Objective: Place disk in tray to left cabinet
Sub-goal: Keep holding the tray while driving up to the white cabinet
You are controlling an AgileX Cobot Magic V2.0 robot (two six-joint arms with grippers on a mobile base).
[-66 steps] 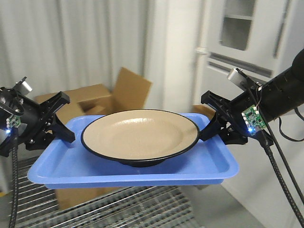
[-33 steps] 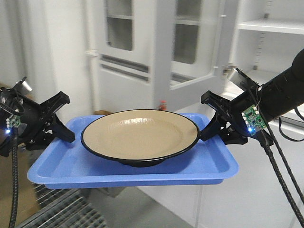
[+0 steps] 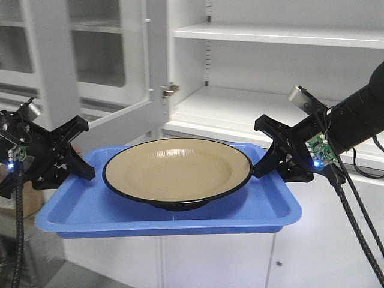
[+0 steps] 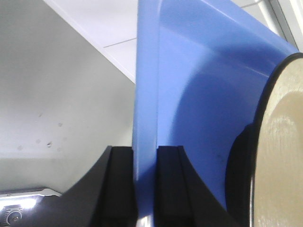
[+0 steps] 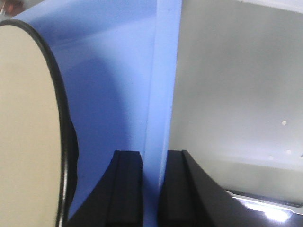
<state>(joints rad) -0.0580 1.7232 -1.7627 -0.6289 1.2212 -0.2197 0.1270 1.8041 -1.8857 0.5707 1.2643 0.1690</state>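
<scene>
Clamping the blue tray (image 3: 180, 217) by its short lips, the left end effector (image 3: 84, 153) grips at 9 o'clock and the right end effector (image 3: 264, 153) at 3 o'clock. The disk (image 3: 177, 168) lies centred in it. Behind stands the grey-white cabinet (image 3: 270, 111), its glazed door (image 3: 102, 60) open at 10 o'clock.

Black end effectors (image 3: 259, 150) carry green circuit boards (image 3: 318, 150), blue lights (image 3: 311, 162), braided cables (image 3: 354, 216).
</scene>
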